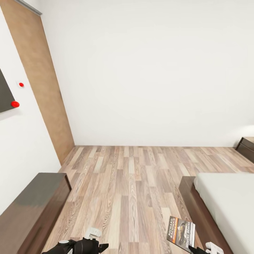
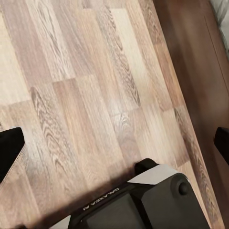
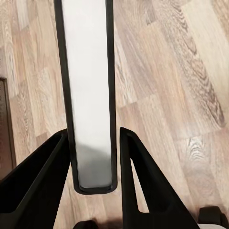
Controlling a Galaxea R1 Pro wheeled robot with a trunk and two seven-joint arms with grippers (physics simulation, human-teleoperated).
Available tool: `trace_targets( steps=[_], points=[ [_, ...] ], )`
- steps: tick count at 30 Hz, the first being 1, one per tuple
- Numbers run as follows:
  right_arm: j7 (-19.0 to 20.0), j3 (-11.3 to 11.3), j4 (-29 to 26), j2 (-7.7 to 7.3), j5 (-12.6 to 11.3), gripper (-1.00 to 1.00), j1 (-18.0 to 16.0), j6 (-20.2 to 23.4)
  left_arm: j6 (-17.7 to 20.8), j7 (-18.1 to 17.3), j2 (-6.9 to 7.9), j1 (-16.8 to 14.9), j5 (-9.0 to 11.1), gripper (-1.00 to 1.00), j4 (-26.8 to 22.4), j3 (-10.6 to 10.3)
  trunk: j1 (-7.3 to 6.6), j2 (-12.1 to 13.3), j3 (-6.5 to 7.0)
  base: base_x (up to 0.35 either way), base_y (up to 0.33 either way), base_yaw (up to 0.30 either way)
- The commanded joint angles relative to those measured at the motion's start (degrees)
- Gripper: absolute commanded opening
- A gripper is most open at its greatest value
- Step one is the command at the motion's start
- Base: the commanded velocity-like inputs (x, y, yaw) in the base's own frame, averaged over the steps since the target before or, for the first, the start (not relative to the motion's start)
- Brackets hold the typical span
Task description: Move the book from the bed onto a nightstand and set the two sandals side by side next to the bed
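White walls and a brown-grey plank floor (image 1: 130, 183) make up the bedroom, with a brown door (image 1: 42, 84) at the left, a long low dark cabinet (image 1: 31, 208) along the left wall and the bed (image 1: 225, 197) at the right, its pale mattress on a dark wooden frame. Beyond the bed, by the far wall, a corner of a nightstand (image 1: 247, 146) shows. The step in hand appears to be carrying the book (image 1: 181, 233) to a nightstand: it is off the bed, held above the floor just beside the bed frame. The right tool (image 3: 94, 143) is clamped on the book (the wrist view shows its edge upright between the two black fingers (image 3: 138, 176), both pressed to its covers). The left tool (image 2: 114, 148) has its fingers spread wide over bare floor and carries nothing. Next, I judge, the base must move along the bed toward the nightstand, then the arm must lower the book flat onto its top. The sandals remain to be dealt with
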Motion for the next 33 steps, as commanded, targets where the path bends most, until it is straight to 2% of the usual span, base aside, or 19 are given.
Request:
trace_targets(
  steps=[1,33],
  points=[
    [0.15,0.28,-0.01,-0.04,-0.67,-1.00,-0.06,0.13,-0.01,-0.17,0.01,-0.03,-0.49,1.00,-0.08,0.15,0.06,-0.12,-0.12,0.273,0.000,0.000],
    [-0.01,0.28,-0.01,-0.04,-0.67,-1.00,-0.07,0.18,0.00,-0.13,-0.42,-0.02,-0.49,1.00,0.84,0.17,0.06,-0.12,-0.10,0.272,0.000,0.000]
  ],
)
